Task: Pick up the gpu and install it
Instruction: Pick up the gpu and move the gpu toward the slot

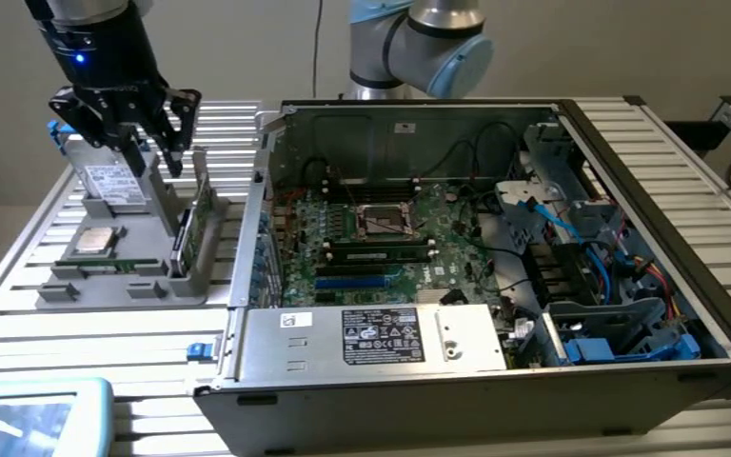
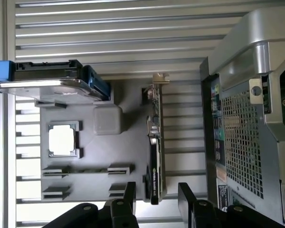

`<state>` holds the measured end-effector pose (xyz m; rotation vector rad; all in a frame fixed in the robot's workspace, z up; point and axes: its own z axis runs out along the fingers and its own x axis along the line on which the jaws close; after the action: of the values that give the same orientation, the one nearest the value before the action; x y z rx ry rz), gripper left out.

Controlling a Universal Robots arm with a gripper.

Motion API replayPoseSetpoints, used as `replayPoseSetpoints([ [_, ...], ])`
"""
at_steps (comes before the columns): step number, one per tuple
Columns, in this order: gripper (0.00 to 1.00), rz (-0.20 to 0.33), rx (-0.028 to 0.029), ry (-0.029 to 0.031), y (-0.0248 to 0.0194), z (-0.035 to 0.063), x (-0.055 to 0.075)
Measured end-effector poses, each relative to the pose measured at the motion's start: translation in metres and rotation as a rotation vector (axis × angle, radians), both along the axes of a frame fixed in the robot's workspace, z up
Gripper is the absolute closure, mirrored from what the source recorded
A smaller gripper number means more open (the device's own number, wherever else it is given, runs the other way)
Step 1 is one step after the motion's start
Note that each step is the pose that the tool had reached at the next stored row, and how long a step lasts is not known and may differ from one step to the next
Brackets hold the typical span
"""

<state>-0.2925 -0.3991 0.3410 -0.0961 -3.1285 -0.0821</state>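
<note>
Far on the exterior view's left, on a slatted aluminium table [image 1: 35,324]: grey moulded plastic holder [image 1: 99,288], with a silver hard drive with white label [image 1: 109,181] propped at its back and a small square silver CPU chip [image 1: 95,241] lying flat nearer the front. Just right of these, standing on edge in the holder's right-hand slot: thin black gpu [image 1: 190,230] with a green board edge. Directly above it, black two-fingered gripper [image 1: 152,160], pointing down, fingers spread and holding nothing. Further right, filling the rest of that view: open black-and-grey computer case [image 1: 721,314], green motherboard [image 1: 391,249] inside, silver power supply box [image 1: 379,338] at its near edge. From the wrist view, closer detail: gpu [image 2: 154,152] seen edge-on, slim metal bracket at its far end, near end sitting between the two black fingers [image 2: 129,192] with a gap on each side, untouched. Also there: the holder [image 2: 99,159], the hard drive [image 2: 42,78], the CPU chip [image 2: 63,140], and the case's perforated metal wall [image 2: 242,142] just beside the holder.
</note>
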Motion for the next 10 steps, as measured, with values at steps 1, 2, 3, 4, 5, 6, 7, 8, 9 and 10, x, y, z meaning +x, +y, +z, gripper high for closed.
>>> replayPoseSetpoints([
  [1,0.52,0.0,0.0,0.0005,0.0,-0.0018,0.0],
  [2,0.52,0.0,0.0003,0.0009,0.0,-0.0036,0.0],
  [3,0.52,0.0,0.0009,0.0012,0.0,-0.0053,0.0],
  [4,0.52,-0.001,0.0022,0.0014,0.0,-0.007,0.0],
  [5,0.52,-0.001,0.0051,0.0016,-0.0005,-0.0082,0.0],
  [6,0.52,-0.001,0.0078,0.0019,-0.0011,-0.0095,0.0],
  [7,0.52,-0.002,0.0098,0.0021,-0.0016,-0.011,0.0],
  [8,0.52,-0.004,0.0109,0.0022,-0.002,-0.0128,0.0],
  [9,0.52,-0.005,0.0114,0.0024,-0.0022,-0.0145,0.0],
  [10,0.52,-0.007,0.0117,0.0025,-0.0022,-0.0163,0.0],
])
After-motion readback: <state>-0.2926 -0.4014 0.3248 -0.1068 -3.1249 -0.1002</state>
